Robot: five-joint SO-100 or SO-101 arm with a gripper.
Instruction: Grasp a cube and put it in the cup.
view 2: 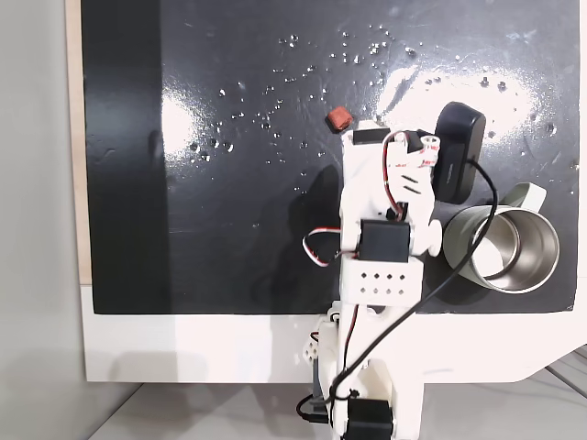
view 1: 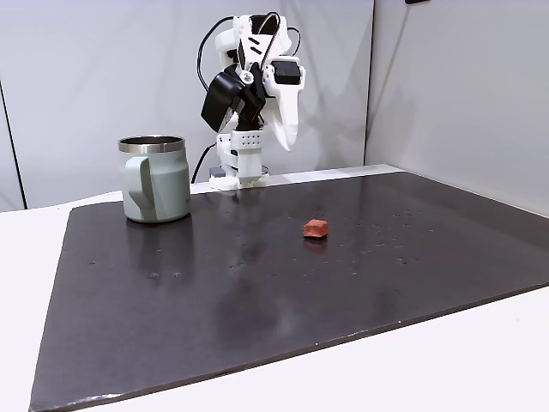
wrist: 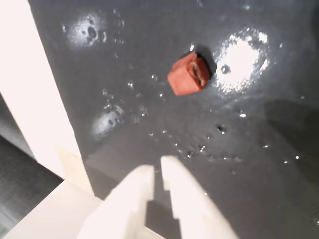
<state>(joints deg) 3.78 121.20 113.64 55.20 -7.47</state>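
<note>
Wrist view shows the cube lying free on the dark surface, ahead of the tool, whose fingertips stand nearly together with only a thin slit between them and nothing held. A fixed view from the front puts the cube near the middle of the surface, well apart from the cup, which stands upright at the left with its handle toward the camera. The tool hangs a little above the surface, close to the cube, apart from the cup.

By my judgement the task is barely begun: the cube is not grasped, the cup looks empty in the fixed view from above, and reaching, opening, gripping, carrying and dropping are all left.

The surface is a glossy black sheet, speckled with small marks or droplets and bright glare patches, laid on a white table. Plain grey-white walls close the room behind.
</note>
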